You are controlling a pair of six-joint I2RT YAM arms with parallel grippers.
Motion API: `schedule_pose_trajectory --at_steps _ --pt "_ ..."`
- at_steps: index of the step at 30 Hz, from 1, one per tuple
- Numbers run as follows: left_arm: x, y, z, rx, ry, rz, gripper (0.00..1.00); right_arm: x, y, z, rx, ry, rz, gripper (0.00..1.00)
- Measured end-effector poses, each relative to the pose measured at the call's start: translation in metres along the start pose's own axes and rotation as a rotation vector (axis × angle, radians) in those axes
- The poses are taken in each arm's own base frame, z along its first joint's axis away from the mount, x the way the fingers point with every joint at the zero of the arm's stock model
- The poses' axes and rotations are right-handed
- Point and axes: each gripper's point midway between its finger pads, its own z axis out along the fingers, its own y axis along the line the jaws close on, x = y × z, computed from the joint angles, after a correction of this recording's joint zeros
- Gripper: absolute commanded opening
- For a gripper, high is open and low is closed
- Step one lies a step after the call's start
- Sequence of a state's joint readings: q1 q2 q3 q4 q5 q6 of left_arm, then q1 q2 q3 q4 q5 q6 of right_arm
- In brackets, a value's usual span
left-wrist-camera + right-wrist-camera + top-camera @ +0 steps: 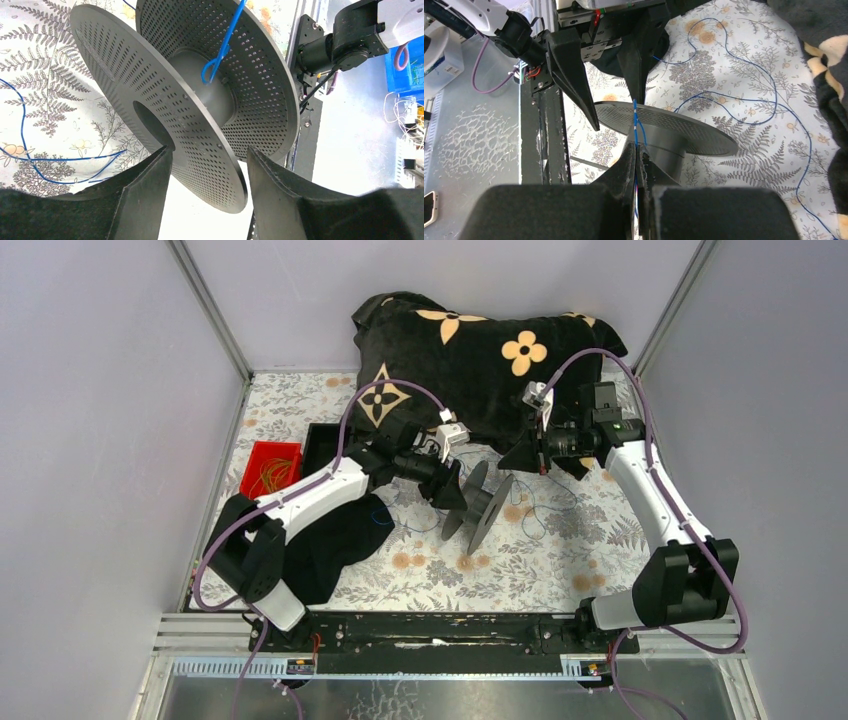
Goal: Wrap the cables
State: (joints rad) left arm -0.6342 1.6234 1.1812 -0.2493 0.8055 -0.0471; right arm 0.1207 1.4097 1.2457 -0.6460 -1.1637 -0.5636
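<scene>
1. Black fingers of the left jaws fill the foot of the left wrist view. They stand parted, astride the near flange of the spool. The flange's rim lies in the gap, and I cannot tell whether the pads press on it.
2. Clamped together on the cables, the right jaws hold a blue strand whose short, looped end sticks out past their tips.
3. From the left wrist, that strand shows between the two perforated flanges and ends in a small loop in front of the hub.
4. From above, the spool sits mid-bench, up on its rims and tilted. The left arm is at its 9 o'clock and the right arm at its 2 o'clock.
5. Slack cable lies in loose curves on the flowered bench — mostly at the spool's 3 o'clock, with a little at its 8 o'clock.
6. At 12 o'clock rests a black cushion with tan flowers. At 9 o'clock a red tray holds orange-yellow wire — and a black cloth lies at 8 o'clock, under the left arm.
</scene>
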Motion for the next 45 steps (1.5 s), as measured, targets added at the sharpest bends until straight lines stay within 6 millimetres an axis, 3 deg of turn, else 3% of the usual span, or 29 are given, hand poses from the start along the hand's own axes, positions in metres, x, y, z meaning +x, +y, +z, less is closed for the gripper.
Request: schedule_pose_trajectory --at_steps 9,18,28,36,41,45 --pt "-0.001 -0.002 -0.002 -0.013 0.002 0.057 0.58 0.017 0.009 0.010 -0.050 0.013 0.038 0.00" --pt "-0.003 -0.005 -0.004 -0.051 -0.001 0.143 0.47 0.037 0.006 0.018 -0.057 0.004 0.127 0.00" --pt "-0.004 0.003 -0.005 -0.097 -0.001 0.166 0.36 0.036 0.004 0.020 -0.043 -0.016 0.158 0.00" --pt "-0.004 0.007 -0.006 -0.114 0.000 0.186 0.44 0.035 0.001 0.021 -0.017 -0.033 0.179 0.00" --pt "-0.003 0.006 -0.006 -0.110 0.002 0.187 0.59 0.034 -0.001 0.020 0.000 -0.035 0.183 0.00" --pt "-0.006 0.005 -0.006 -0.109 -0.002 0.180 0.64 0.034 -0.002 0.020 0.007 -0.033 0.184 0.00"
